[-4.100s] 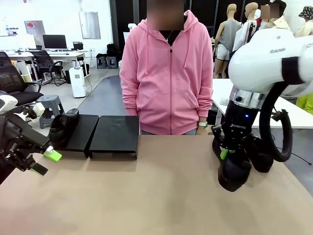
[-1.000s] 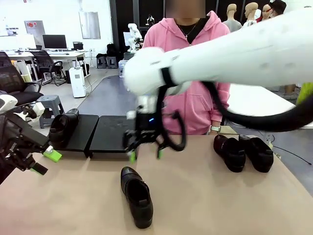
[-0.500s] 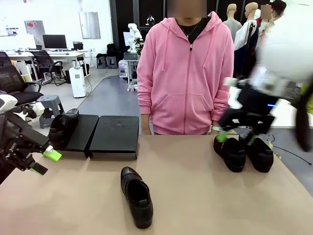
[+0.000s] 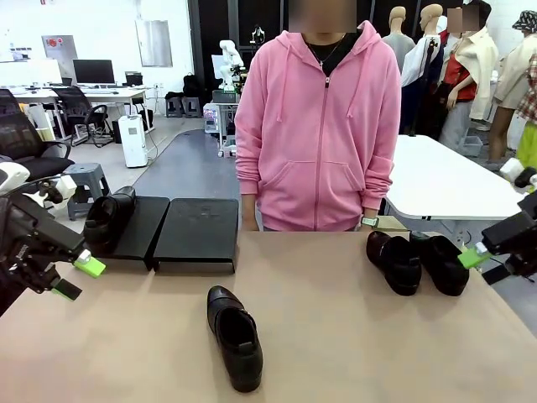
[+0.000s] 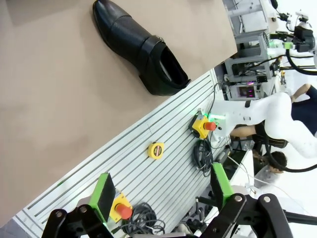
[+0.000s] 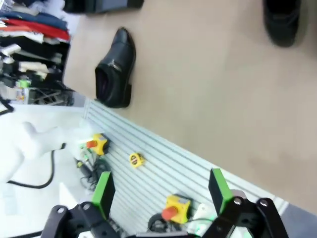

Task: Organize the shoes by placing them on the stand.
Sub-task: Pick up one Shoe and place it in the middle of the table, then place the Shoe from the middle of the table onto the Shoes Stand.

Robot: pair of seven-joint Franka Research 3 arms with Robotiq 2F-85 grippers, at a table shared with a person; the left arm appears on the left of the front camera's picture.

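Hanging at the left edge of the front view, the left gripper (image 4: 78,280) has its jaws spread wide with nothing between them, over the left rim of the tan table (image 4: 336,353). In its wrist view the green pads (image 5: 105,194) stand far apart. Between them lie a slotted metal rail (image 5: 168,134), a yellow tape measure (image 5: 156,149) and a yellow box with a red button (image 5: 204,126).

At the right edge of the front view the right gripper (image 4: 487,264) is just as wide open and empty. It is beside the table's right edge and near the right shoes without touching them.

The stand (image 4: 197,231) sits in the left half of the front view at the table's far edge, as two black panels side by side. The left shoe (image 4: 109,220) rests on the left panel, at its outer end; how it is turned I cannot tell. The right panel is bare.

The middle shoe (image 4: 235,336) lies flat on the table at lower centre, toe towards the top of the frame, heel towards the bottom, well apart from both grippers and from the stand. It lies at the top of the left wrist view and at upper left of the right wrist view.

The inner right shoe (image 4: 394,262) and outer right shoe (image 4: 443,264) sit just beside each other on the table at centre right. A person in a pink hoodie (image 4: 323,126) stands behind the far edge.
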